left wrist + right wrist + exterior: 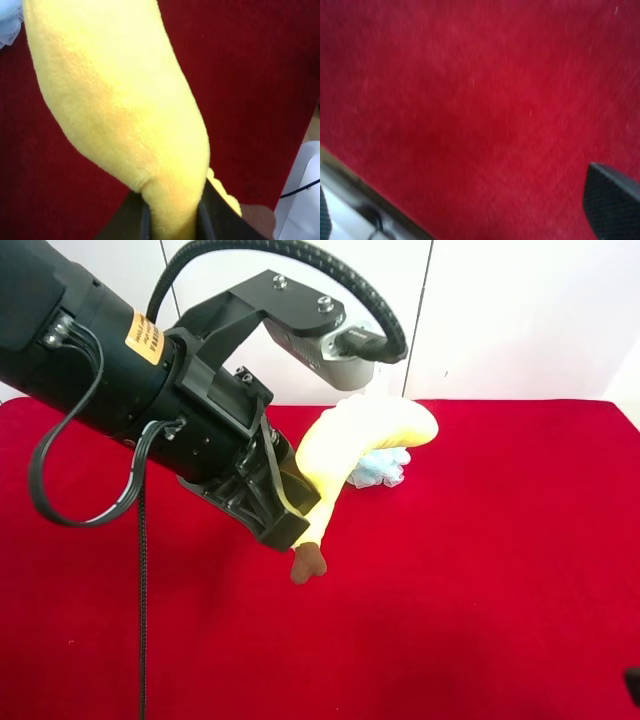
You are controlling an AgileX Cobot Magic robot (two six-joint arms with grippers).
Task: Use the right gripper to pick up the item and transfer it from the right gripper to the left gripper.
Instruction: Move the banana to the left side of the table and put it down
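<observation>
Yellow plush banana (365,435) held over red worktop (500,570), left gripper (290,515) clamped near its stem end, right gripper (465,205) wide and empty, blue pouf (385,473) toward far edge.

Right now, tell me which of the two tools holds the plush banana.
The left tool, on the arm with the orange label, grips the plush banana near its stem; the right tool hangs open over red cloth.

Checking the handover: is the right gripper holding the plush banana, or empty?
Empty: the right gripper has spread fingertips with only red cloth between. The plush banana is clamped in the left gripper.
</observation>
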